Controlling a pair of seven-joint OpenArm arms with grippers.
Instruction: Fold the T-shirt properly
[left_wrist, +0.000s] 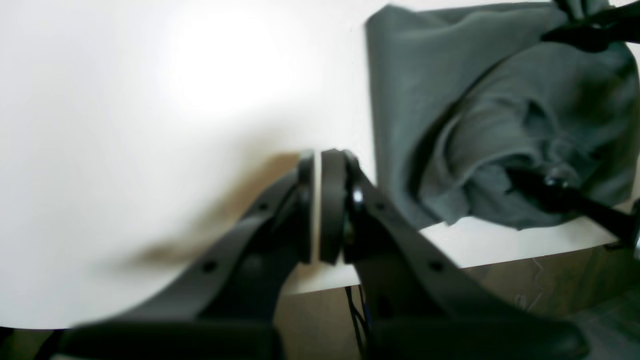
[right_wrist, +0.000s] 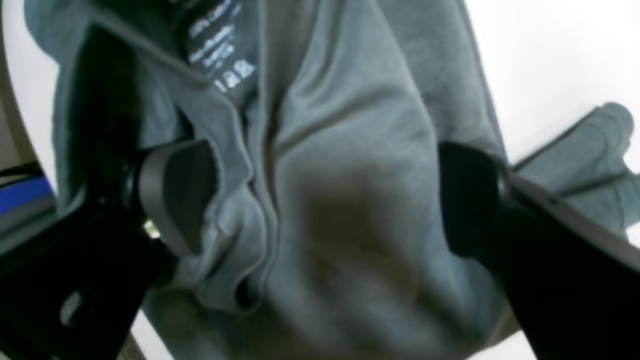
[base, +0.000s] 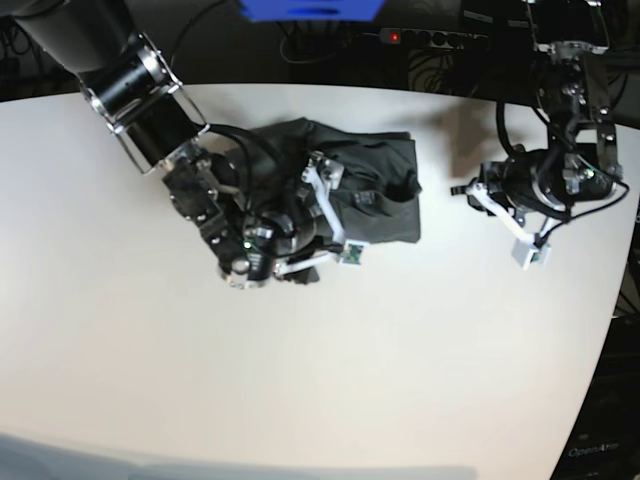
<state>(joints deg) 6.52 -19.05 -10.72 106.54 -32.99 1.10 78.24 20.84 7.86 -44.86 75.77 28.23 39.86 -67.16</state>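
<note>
The dark grey T-shirt (base: 385, 185) lies bunched on the white table (base: 300, 380) at the back middle. My right gripper (base: 335, 212) stands on it with its jaws spread wide, astride a thick gathered fold. In the right wrist view the cloth (right_wrist: 340, 200) fills the gap between the two fingers (right_wrist: 170, 195), and the white-printed neck label (right_wrist: 220, 55) shows just above. My left gripper (base: 478, 196) hangs over bare table to the right of the shirt. Its fingers (left_wrist: 332, 200) are pressed together with nothing between them. The shirt (left_wrist: 500, 115) appears at the upper right of the left wrist view.
The table's curved right edge (base: 620, 290) runs close to the left arm. Behind the table are a blue object (base: 310, 8), a power strip with a red light (base: 400, 37) and cables. Wooden floor (left_wrist: 550, 280) shows past the table edge.
</note>
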